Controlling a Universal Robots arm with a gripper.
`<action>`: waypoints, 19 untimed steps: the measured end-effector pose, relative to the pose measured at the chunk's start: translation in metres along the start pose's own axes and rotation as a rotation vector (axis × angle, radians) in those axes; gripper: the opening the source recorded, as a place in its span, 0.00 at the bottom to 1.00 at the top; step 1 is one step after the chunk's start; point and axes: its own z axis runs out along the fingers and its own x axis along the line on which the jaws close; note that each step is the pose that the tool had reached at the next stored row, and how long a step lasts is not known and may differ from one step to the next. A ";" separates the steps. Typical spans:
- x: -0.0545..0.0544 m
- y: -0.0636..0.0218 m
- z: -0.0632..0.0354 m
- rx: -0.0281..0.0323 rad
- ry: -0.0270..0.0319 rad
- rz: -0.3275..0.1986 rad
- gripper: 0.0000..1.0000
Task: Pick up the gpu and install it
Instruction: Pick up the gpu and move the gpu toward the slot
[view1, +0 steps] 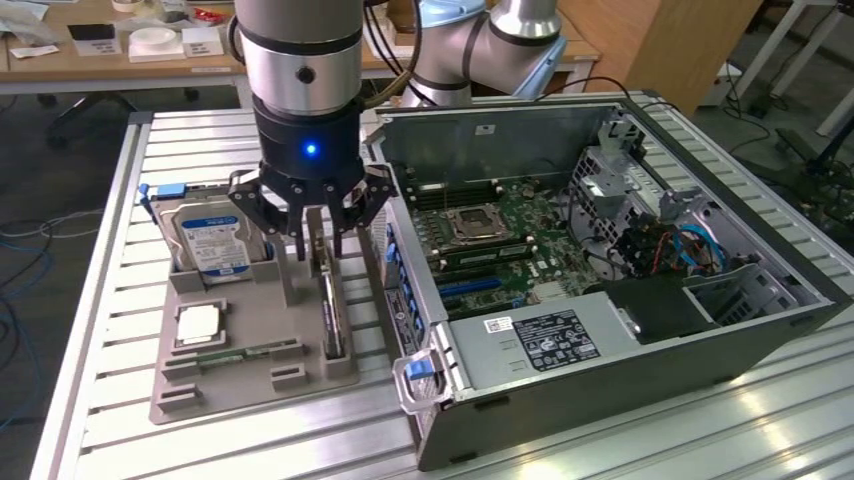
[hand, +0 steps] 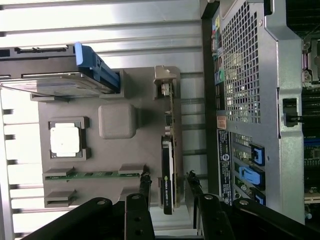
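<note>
**Claw open over the gpu, grasp not yet made**

The step in hand is the pick-up. The claw (view1: 324, 235) hangs with its fingers spread, one on each side of the gpu (view1: 331, 310), gripping nothing. The card stands on edge in a slot along the grey tray's (view1: 227, 385) edge nearest the open computer case (view1: 641, 330), on the slatted tabletop (view1: 107, 300). By my judgement, the grasp calls for squeezing both faces squarely and lifting straight out of the slot. The shroud's mark looks like NVIDIA. The hard drive's (view1: 211, 240) blue-white label is unreadable.
</note>
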 end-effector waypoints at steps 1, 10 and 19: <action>0.000 0.0000 0.0000 0.0000 -0.0001 0.000 0.42; 0.000 -0.0002 0.0054 -0.0004 -0.0003 0.000 0.42; 0.000 -0.0002 0.0078 -0.0005 -0.0004 0.000 0.42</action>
